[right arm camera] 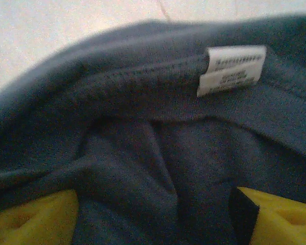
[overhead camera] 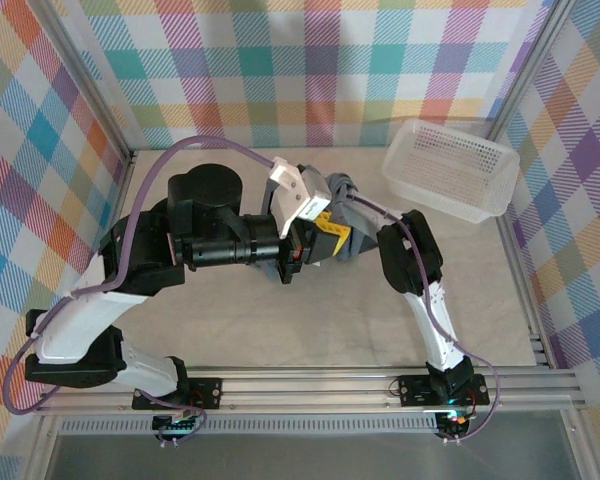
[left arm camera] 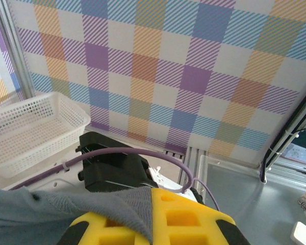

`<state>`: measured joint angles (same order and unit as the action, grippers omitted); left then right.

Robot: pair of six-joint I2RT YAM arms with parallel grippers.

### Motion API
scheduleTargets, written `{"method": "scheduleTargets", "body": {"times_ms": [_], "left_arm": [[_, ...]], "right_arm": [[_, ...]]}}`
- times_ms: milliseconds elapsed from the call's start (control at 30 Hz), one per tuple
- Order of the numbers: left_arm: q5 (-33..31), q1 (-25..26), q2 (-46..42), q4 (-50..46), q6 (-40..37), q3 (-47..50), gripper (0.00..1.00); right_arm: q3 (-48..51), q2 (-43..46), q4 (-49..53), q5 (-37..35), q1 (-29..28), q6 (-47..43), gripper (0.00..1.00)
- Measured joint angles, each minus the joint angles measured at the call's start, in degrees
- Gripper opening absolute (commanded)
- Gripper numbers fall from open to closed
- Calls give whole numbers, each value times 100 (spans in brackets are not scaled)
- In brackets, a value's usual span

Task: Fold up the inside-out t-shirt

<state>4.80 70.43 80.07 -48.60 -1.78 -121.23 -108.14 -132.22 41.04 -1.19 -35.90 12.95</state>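
the inside-out t-shirt (overhead camera: 352, 240) is at the middle of the table (overhead camera: 280, 320), where the two arms meet. from above only a bunch of grey folds and a few bits of it show around the left pincer, because the bulky black body of the left arm (overhead camera: 215, 240) lies across the spot from the left and covers the rest. the left pincer (left arm camera: 150, 224) is closed on the cloth: in its wrist view the two yellow fingers (left arm camera: 191, 219) sit tight together, with a fold of grey fabric draped over the left one and caught in the seam between them. the right pincer (right arm camera: 153, 214) is apart, its yellow fingers (right arm camera: 30, 219) at the two bottom corners of its wrist view with bunched dark fabric lying between them; i cannot tell whether they press on it. just beyond that bunch a hem runs across carrying the small white tag (right arm camera: 234, 71), and a strip of pale table shows on the far side. the white mesh basket (overhead camera: 450, 170) stands at the far right corner, well apart from the shirt, tilted against the checked wall (left arm camera: 194, 76). a purple cable (left arm camera: 122, 153) loops over the right arm's black link (left arm camera: 112, 168) just behind the left pincer. an aluminium rail (overhead camera: 310, 385) runs along the near edge.
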Motion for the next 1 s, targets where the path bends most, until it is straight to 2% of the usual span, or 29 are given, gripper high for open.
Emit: {"method": "scheduleTargets", "body": {"times_ms": [67, 133, 200, 300, 333, 400, 500, 567, 633, 733, 833, 933, 1000], "left_arm": [[-61, 0, -46, -74, -57, 2, 0], [-157, 11, -83, -87, -111, 2, 0], [-415, 31, -109, -87, -179, 2, 0], [-1224, 61, -133, -81, -245, 37, 0], [-1637, 9, -125, -81, -227, 39, 0], [-2140, -317, -66, -101, -48, 20, 0], [-2319, -1744, 133, -197, 614, 17, 0], [-2194, -2833, 190, -127, 1016, 439, 0], [-1902, -3823, 205, 111, 1366, 1268, 0], [-1169, -4872, 529, 422, 1904, 2452, 0], [-483, -5392, 984, 1084, 2385, 3716, 0], [-264, -5576, 1233, 1300, 2710, 4765, 0], [-221, -5589, 1307, 1266, 2822, 5062, 25]], "right_arm": [[-33, -109, 157, -151, -55, -160, 76], [-103, -125, 251, -190, -105, -271, 65], [-131, -170, 332, -223, -153, -402, 42], [-55, -149, 295, 13, -162, -509, 7], [105, -63, 184, 177, -162, -525, 0], [654, 271, -111, 551, -157, -492, 0], [2037, 1213, -590, 1069, -133, -356, 0], [3012, 2127, -911, 1362, -131, -216, 0], [3729, 3206, -1200, 1591, -131, -79, 0], [4037, 4535, -1574, 1790, -131, 20, 0], [4030, 5543, -1928, 1777, -151, 81, 0], [4017, 6177, -2208, 1832, -111, 142, 0], [3982, 6380, -2288, 1871, -72, 188, 0]]}}
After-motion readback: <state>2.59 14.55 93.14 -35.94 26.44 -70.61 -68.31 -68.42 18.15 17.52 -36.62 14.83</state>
